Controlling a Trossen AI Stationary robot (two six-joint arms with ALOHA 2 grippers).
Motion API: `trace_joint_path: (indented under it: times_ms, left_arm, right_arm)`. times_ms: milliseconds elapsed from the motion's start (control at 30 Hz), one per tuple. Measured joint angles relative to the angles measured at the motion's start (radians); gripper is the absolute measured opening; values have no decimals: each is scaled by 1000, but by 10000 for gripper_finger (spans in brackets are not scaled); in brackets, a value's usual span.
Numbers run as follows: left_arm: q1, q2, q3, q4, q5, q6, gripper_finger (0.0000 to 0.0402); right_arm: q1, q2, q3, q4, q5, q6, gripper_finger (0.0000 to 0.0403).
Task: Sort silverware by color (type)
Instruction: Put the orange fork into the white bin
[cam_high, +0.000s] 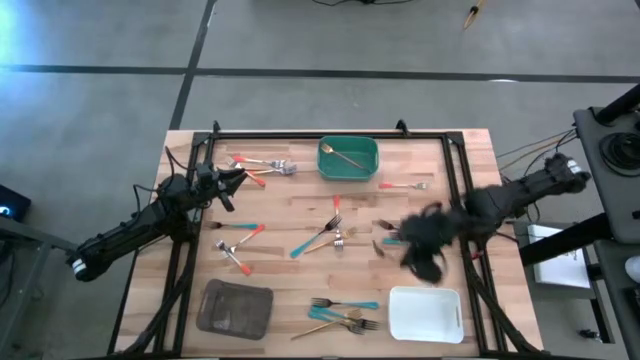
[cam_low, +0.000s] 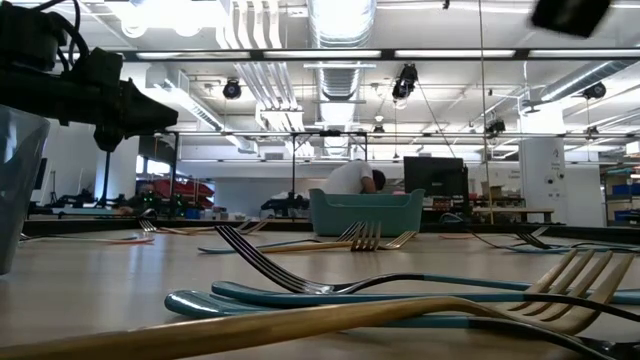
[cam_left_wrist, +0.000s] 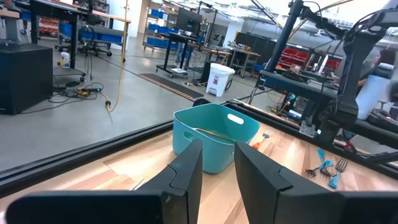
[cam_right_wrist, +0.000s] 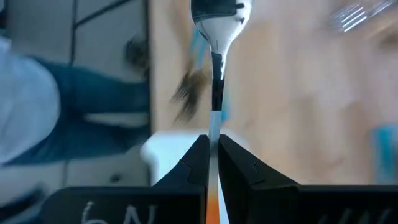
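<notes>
Forks and spoons with teal or red-orange handles lie scattered flat on the wooden table, several near the middle and several by the near edge. A gold piece lies in the green tray. My right gripper, blurred, hangs above the table's right half, just far of the white tray. It is shut on a spoon with a metal bowl and an orange handle. My left gripper waits at the far left, open and level, with nothing between its fingers. My right gripper pinches the spoon between its two fingers, where the thin metal neck meets the orange handle. The spoon lies along the fingers, with its bowl sticking out ahead of the tips and the orange handle running back between them. It is clear of the table.
A grey tray sits at the near left. A black frame runs along the table's far edge and down both sides. Red-handled pieces lie at the far left and beside the green tray.
</notes>
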Motion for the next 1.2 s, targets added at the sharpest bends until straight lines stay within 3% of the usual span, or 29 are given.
trace_joint_path:
  times_ms: [200, 367, 667, 1000, 1200]
  left_arm:
    - [0, 0, 0, 0, 0, 0, 78]
    - [0, 0, 0, 0, 0, 0, 77]
    - [0, 0, 0, 0, 0, 0, 78]
    - [0, 0, 0, 0, 0, 0, 78]
    - [0, 0, 0, 0, 0, 0, 78]
  right_arm:
    - [298, 17, 0, -44, 158, 231, 12]
    - [417, 73, 0, -91, 208, 302, 12]
    - [440, 232, 0, -196, 205, 182, 12]
    - [441, 348, -1, -207, 126, -167, 13]
    - [440, 364, -1, -198, 119, -187, 13]
